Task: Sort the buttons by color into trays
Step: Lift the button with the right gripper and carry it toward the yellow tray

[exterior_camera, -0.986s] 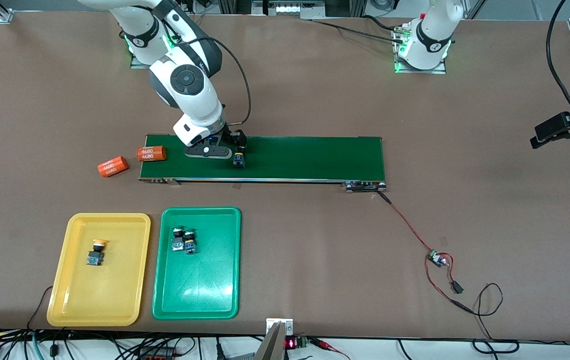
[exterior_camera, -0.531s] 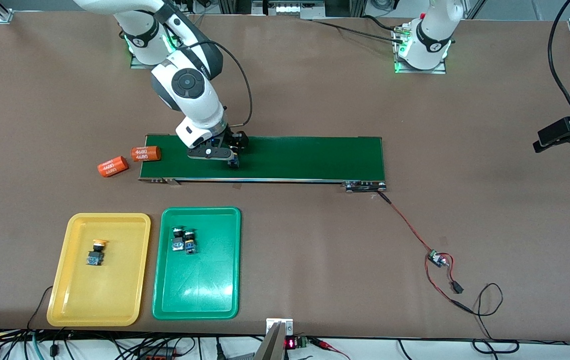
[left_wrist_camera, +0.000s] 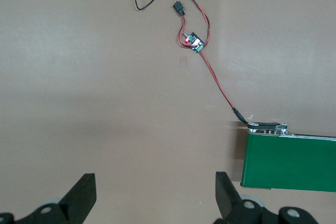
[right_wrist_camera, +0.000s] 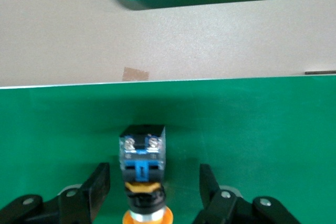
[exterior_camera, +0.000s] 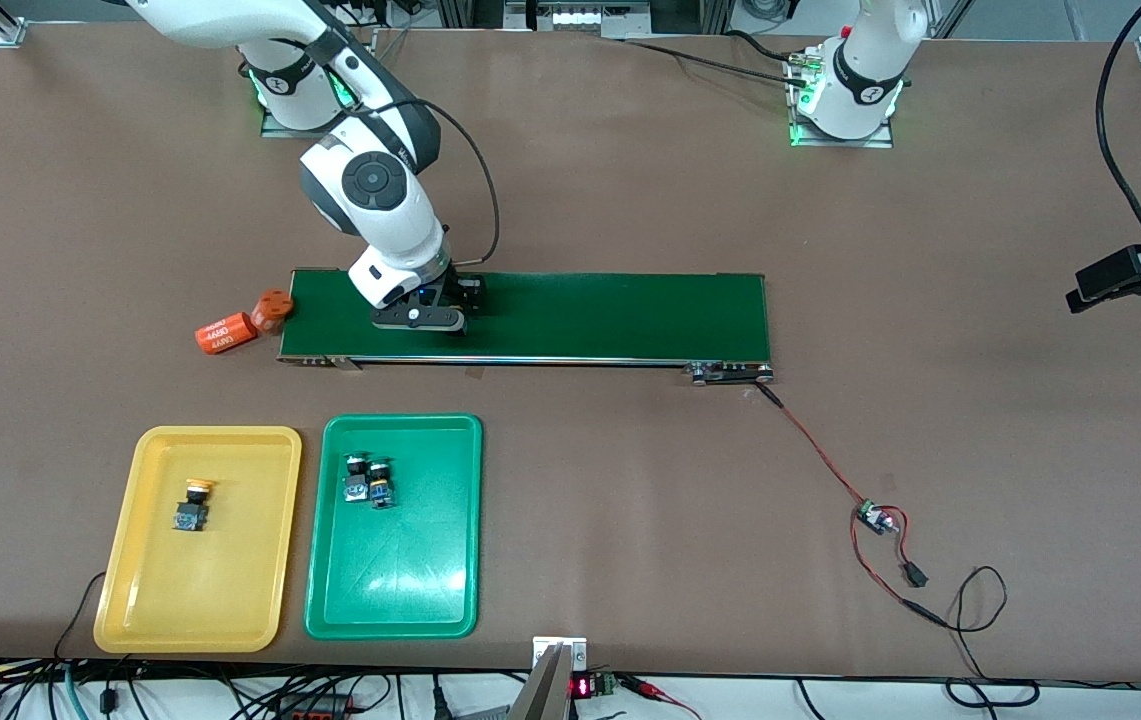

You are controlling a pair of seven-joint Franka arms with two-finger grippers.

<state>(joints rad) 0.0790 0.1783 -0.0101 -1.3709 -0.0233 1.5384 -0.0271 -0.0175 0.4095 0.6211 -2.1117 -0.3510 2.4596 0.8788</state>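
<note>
Button (right_wrist_camera: 142, 174) between right claw (right_wrist_camera: 154, 187) fingers, seemingly ungripped.

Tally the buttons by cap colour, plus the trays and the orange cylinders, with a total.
Yellow-cap buttons: 2
Green-cap buttons: 2
Trays: 2
Orange cylinders: 2
Total: 8

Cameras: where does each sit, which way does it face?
Front: high across the table, facing both bases; right arm reaches onto the conveyor belt.
Left wrist: over bare table, looking down at belt end and red wire; open left tool shows.
Right wrist: right tool straddles yellow button.
All see the belt.
</note>
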